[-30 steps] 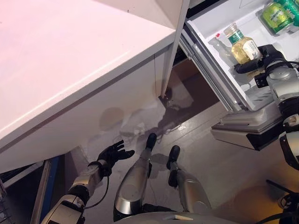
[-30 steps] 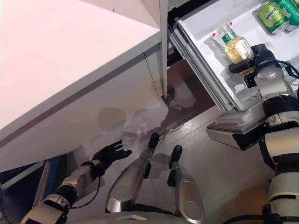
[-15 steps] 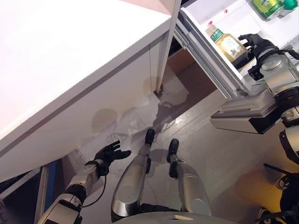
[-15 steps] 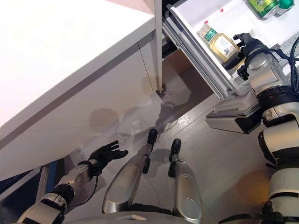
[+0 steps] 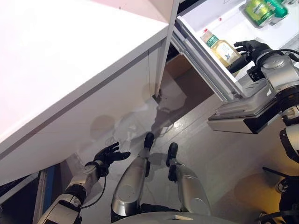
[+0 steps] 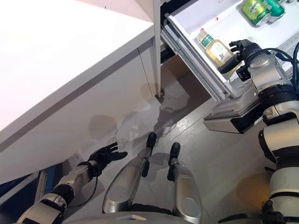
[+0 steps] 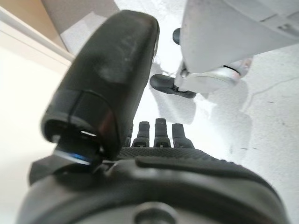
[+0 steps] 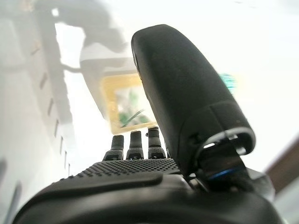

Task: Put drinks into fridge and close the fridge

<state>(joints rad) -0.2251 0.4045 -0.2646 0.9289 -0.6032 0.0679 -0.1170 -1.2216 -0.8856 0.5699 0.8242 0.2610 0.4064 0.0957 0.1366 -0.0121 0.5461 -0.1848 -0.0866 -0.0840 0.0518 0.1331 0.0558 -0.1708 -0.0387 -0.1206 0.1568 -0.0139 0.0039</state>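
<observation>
A bottle of yellow drink (image 5: 224, 50) with a green-banded neck lies in a white pulled-out drawer of the open fridge (image 5: 208, 16). My right hand (image 5: 252, 46) is right beside it, open, with its fingers straight and off the bottle. In the right wrist view the bottle (image 8: 124, 105) shows past the straight fingers (image 8: 135, 144). Green cans (image 5: 258, 9) lie further back in the fridge. My left hand (image 5: 108, 155) is open and empty, low near the floor; it also shows in the left wrist view (image 7: 159, 168).
A large white counter (image 5: 70, 56) spans the left and overhangs my left arm. The fridge's metal-railed edge (image 5: 201, 60) and a grey block (image 5: 238, 119) under it jut out below my right arm. Grey floor lies between.
My right hand, shut round the bottle a second ago, has opened and come off it; the bottle lies alone in the drawer. The camera has shifted. The left hand has barely moved.
</observation>
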